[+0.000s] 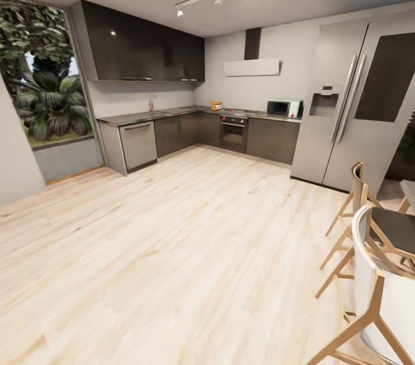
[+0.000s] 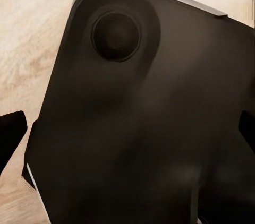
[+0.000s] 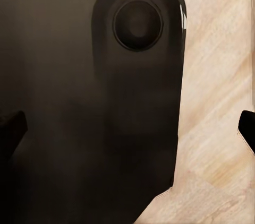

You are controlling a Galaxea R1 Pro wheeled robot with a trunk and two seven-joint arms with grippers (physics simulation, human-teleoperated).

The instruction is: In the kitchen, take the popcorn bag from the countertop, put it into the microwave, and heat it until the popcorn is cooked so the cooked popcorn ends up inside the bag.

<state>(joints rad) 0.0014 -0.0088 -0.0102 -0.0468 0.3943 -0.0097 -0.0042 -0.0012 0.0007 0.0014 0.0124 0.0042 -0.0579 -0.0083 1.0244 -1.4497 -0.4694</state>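
here, the head view looks across a wide light wooden floor toward an l-shaped kitchen at the far wall. the microwave — a small pale box with a dark door and a white panel at its right end — stands on the far end of the countertop, just left of the tall steel refrigerator. its dark door faces into the room, and its long axis runs level along the back wall. left of it along the same run lie the hob above a built-in oven, and a small yellowish object too small to identify. the popcorn bag cannot be made out at this range.

a white range hood hangs above the hob; dark upper cabinets run along the left wall beside a large window onto foliage. wooden stools stand at the near right.

the left wrist view shows the left gripper: its two dark fingertips sit at opposite edges of the picture, spread wide and holding nothing. between and beyond them lies a dark rounded panel of the robot's base with a round boss, and wooden floor past it.

the right wrist view shows the right gripper likewise released, fingertips well apart at the picture's edges, nothing between them but the same kind of dark panel and floor. the microwave lies well away from both sets of jaws — across the room, not between or near either pair.
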